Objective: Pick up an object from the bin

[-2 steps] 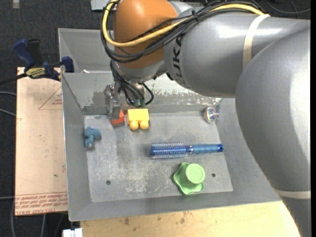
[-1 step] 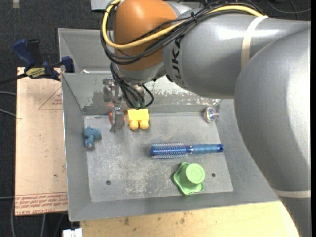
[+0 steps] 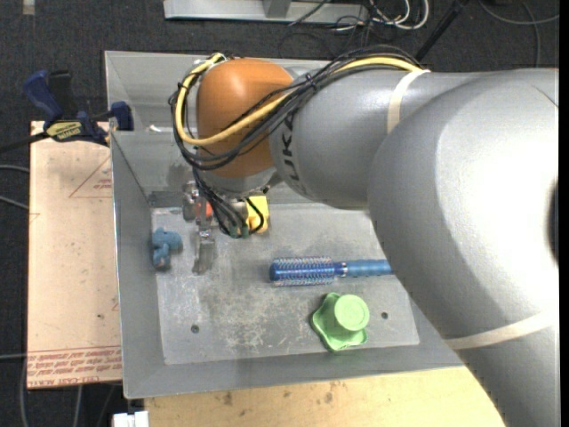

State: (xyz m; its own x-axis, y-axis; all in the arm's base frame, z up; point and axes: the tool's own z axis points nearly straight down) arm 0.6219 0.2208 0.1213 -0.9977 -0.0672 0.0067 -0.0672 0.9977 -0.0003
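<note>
Blue brush (image 3: 329, 270) near green lobed cap (image 3: 340, 320)

Scuffed matt metal bin (image 3: 249, 327) (dusty floor), glossy blue plastic brush (image 3: 329, 269)

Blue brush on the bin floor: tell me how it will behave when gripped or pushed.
The blue brush looks like rigid plastic, so it probably stays stiff when lifted. Long and thin, it may pivot if pushed near one end. Its bristles would likely give under a grip.

Arm (image 3: 418, 149) reaches from right; orange-capped wrist (image 3: 236, 118) points down; hand (image 3: 204, 254) low, left.
</note>
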